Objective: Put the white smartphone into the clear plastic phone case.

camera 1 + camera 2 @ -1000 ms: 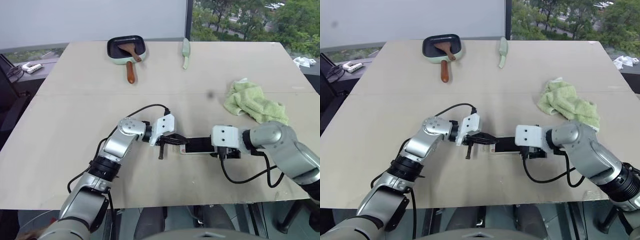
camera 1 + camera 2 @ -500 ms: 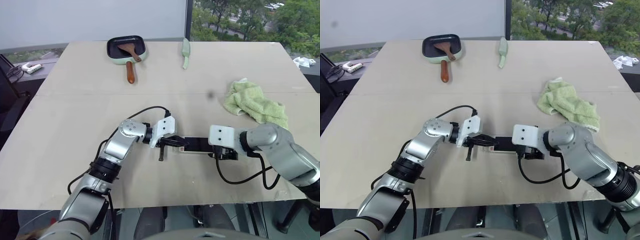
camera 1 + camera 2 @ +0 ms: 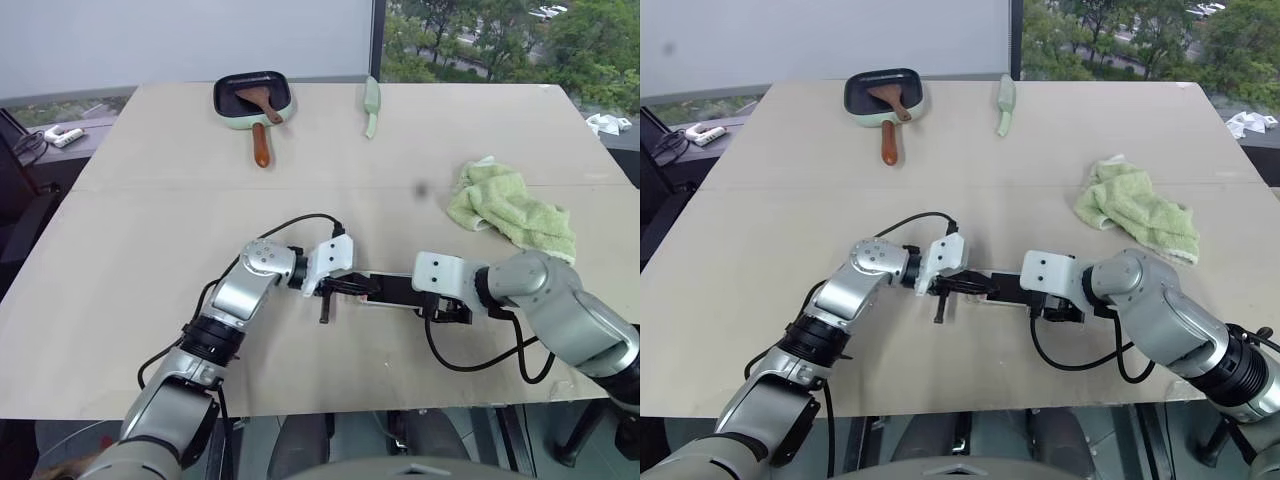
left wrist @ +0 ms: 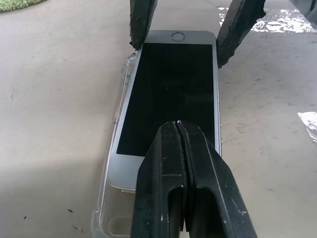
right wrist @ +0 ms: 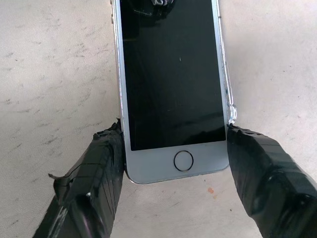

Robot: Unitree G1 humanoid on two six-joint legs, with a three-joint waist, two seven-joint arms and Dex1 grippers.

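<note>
The white smartphone [image 4: 171, 94] lies screen up on the table, between my two grippers [image 3: 395, 290]. Around it sits the clear plastic phone case [image 4: 111, 220], whose faint rim runs along one long side and reaches past the phone's end near my left gripper. My left gripper [image 4: 178, 126] is shut, its tips resting on the black screen at that end. My right gripper [image 5: 174, 136] straddles the home-button end, one finger [image 5: 99, 168] against each long edge, shut on the phone.
A green square pan with a wooden spatula [image 3: 252, 100] and a pale green utensil [image 3: 372, 105] lie at the far edge. A crumpled green cloth [image 3: 510, 210] lies to the right. The table's front edge runs close below both arms.
My right wrist has turned a little and edged slightly toward the left gripper. The phone has turned slightly with it, and my left gripper has moved a little.
</note>
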